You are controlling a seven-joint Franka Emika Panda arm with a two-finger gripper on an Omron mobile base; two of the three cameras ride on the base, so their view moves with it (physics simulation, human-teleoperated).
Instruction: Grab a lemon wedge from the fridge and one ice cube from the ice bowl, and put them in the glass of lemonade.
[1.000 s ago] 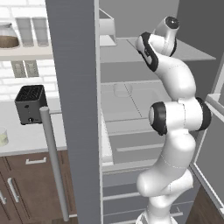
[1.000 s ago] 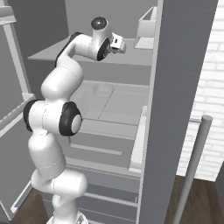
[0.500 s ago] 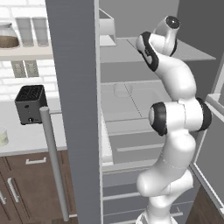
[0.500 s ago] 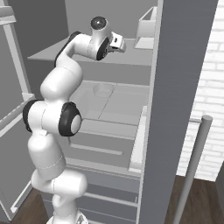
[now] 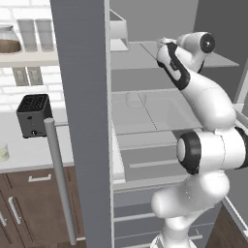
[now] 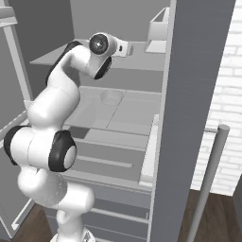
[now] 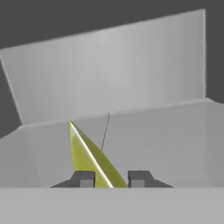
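Gripper closed on the wedge, which slants up toward 11 o'clock over the fridge shelf

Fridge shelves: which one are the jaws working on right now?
The upper shelf, level with the door bin: the lemon wedge sits on it between the jaws. The shelf below holds a clear dish instead.

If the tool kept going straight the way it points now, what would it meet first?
The tool already has the small yellow-green lemon wedge between its fingertips. Past the wedge lies bare grey fridge shelf, then likely the fridge's pale back wall; depth is unclear.
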